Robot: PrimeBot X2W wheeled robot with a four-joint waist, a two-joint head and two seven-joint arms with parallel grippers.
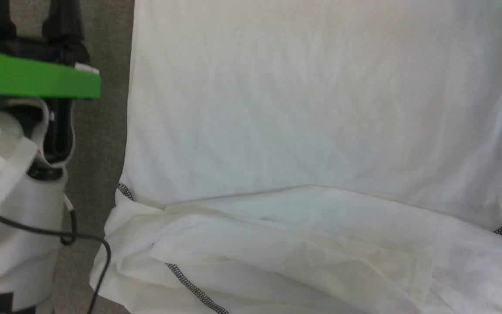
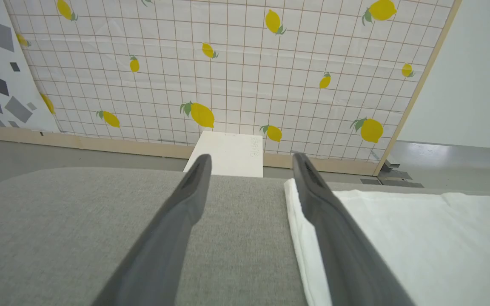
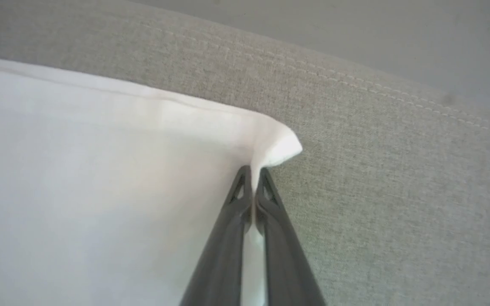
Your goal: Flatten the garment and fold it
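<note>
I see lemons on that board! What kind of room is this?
Probably a robot test room: a lemon-print backdrop panel stands on bare floor, and the T-shirt lies on a grey padded surface.

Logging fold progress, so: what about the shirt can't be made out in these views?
Head view: garment far and near ends, cut off by frame edges.
Right wrist view: which corner the right gripper pinches; close framing.
Left wrist view: white box base, hidden behind grey cushion.
</note>
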